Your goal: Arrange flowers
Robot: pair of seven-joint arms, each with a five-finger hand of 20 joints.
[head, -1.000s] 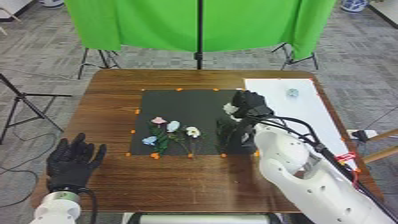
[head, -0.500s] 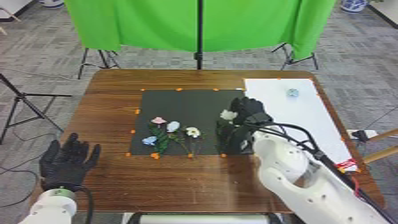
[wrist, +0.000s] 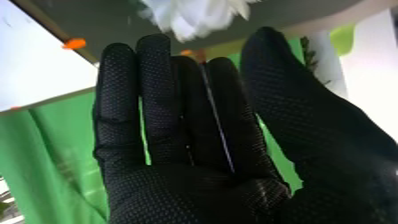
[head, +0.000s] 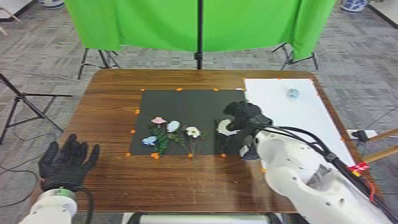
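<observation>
On the dark mat [head: 178,105], a pink flower [head: 158,120], two blue flowers [head: 149,140] and a white flower [head: 173,126] lie grouped at the left and middle. Another white flower [head: 227,127] lies near the mat's right side, with my right hand [head: 247,114] right beside it. In the right wrist view the right hand [wrist: 169,115] has straight fingers and thumb, and white petals [wrist: 195,15] stand beyond the fingertips; contact cannot be told. My left hand [head: 68,162] rests open over the table's left front, away from the flowers.
A white board [head: 298,107] covers the right part of the brown table [head: 178,185], with a small pale blue item [head: 292,93] near its far end. Orange markers dot the mat's edges. Beyond the table hangs a green cloth [head: 142,25].
My right hand has shifted toward the table's near side, and the white flower beside it has moved slightly nearer too. My left hand moved a little left, then stayed still.
</observation>
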